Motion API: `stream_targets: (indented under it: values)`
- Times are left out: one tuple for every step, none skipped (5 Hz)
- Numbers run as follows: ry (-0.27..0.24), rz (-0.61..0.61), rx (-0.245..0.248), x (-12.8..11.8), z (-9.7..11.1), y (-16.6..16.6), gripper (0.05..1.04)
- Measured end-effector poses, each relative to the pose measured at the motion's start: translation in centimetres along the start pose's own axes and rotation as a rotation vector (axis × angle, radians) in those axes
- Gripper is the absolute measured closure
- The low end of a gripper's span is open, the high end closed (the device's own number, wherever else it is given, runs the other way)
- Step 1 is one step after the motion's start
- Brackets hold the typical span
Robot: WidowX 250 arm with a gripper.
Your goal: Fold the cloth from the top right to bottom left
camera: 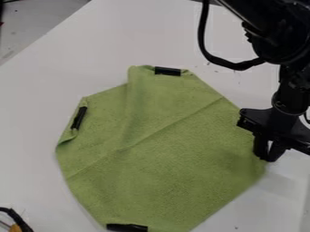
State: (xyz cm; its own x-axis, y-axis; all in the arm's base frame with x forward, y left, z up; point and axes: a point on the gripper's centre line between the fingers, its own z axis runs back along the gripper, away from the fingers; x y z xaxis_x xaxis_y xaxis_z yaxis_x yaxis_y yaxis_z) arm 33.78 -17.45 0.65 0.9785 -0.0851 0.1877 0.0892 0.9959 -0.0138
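Grey floor (36, 22) shows beyond the slanting edge of the pale desk (27, 136), upper left of the frame. Next comes the green cloth (163, 158), spread nearly flat across the middle, a left strip (79, 118), a lower strip (127, 227) and an upper strip (167, 71), all black, along its edges. It has no clear long axis, though a crease (176, 123) climbs from lower left to upper right. At the right, my black arm (278, 47) hangs down, my jaws at the cloth's right edge; how wide they stand, and whether they hold any of it, I cannot tell. Nearly all the cloth lies leftward of them; I judge the fold goes toward the lower left.
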Motion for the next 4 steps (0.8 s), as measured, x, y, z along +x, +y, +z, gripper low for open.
stream_targets:
  values:
    - [-0.001,-0.003,0.008,0.0,0.0,0.1,1.008]
    - [0.012,0.011,0.045,-0.1,0.4,0.1,1.027]
    - [0.033,0.06,0.089,-0.3,2.2,0.0,1.029]
    - [-0.047,0.101,0.078,1.2,6.3,0.2,1.029]
